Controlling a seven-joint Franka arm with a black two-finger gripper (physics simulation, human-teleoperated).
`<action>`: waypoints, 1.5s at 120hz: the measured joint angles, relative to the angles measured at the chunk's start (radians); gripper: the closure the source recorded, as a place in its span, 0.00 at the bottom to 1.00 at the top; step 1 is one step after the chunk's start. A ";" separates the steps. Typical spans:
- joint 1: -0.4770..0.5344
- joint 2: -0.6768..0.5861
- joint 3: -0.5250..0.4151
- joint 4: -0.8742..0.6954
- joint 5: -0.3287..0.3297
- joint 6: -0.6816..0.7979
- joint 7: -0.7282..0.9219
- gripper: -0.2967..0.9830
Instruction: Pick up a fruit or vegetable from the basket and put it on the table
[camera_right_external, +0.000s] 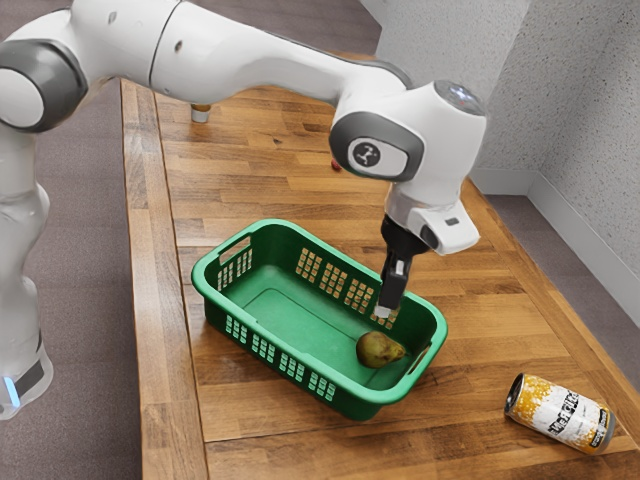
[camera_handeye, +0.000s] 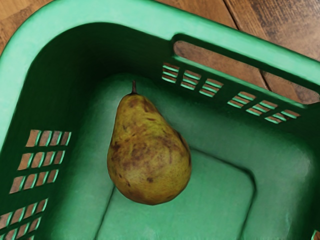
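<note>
Container: one green plastic basket (camera_right_external: 330, 393), upright on the wooden table (camera_right_external: 250, 441), with lattice openings in its walls and a handle slot at each end.
Contents: one pear (camera_handeye: 149, 152), yellow-green with brown mottling, lying on the basket floor near the end at the exterior view's right. Its stem points toward a corner of that end.
Count, in basket: pear, 1.
Count, on table: basket, 1; drink can (camera_right_external: 560, 413), 1, yellow-orange and white with dark lettering, lying on its side near the basket, off the same end; small white-and-brown object (camera_right_external: 200, 113), 1, by the table's far edge, partly behind the arm; small red object (camera_right_external: 336, 165), 1, mostly hidden by the arm, possibly round, though too little of it shows to be sure.
Pear relative to jaws: below the black gripper (camera_right_external: 384, 308) and apart from it; in the exterior view it appears lower than the tips, with its narrow end toward that view's right.
Gripper pose: pointing down above the pear's end of the basket.
Jaw state: cannot tell whether apart or together from this angle.
Pear status: inside the basket, resting on its floor.
</note>
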 joint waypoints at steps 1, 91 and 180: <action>-0.001 -0.001 0.000 -0.004 0.000 0.002 0.000 0.23; -0.012 0.061 0.000 -0.078 -0.012 0.150 0.008 0.23; -0.015 0.052 0.029 -0.140 -0.023 0.211 0.011 0.23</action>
